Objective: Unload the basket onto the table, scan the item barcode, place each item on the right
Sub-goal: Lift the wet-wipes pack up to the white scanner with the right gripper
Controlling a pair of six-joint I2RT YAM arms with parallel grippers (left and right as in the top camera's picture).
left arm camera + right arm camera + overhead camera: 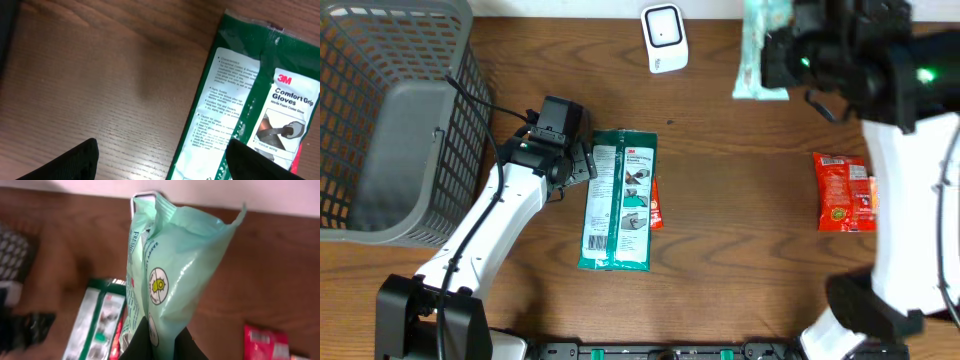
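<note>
The right gripper [156,339] is closed on the bottom edge of a mint-green pouch [170,270] and holds it up above the table [740,250], standing on its narrow side. In the overhead view this pouch is at about 1 o'clock from the middle of the table. It is near the white scanner [663,36], which stands at 12 o'clock close to the far edge, but it is not touching the scanner. On the pouch I can see a round yellow and white mark and some small print. No barcode can be made out from these views.

The left gripper [588,162] is open. Its 2 fingers [75,160] are spread wide and hold nothing. It is low over the wood, just beside the left edge of a green 3M gloves pack [618,200]. It does not touch the pack. This pack lies flat near the middle of the table, a little toward 9 o'clock, with its long side running from 12 to 6. A red packet [657,208] shows from under its right edge.

A 2nd red packet, a snack bag [845,190], lies flat at 3 o'clock, right beside a small orange packet. A grey basket [345,120] stands at about 10 o'clock, beside the left arm.
</note>
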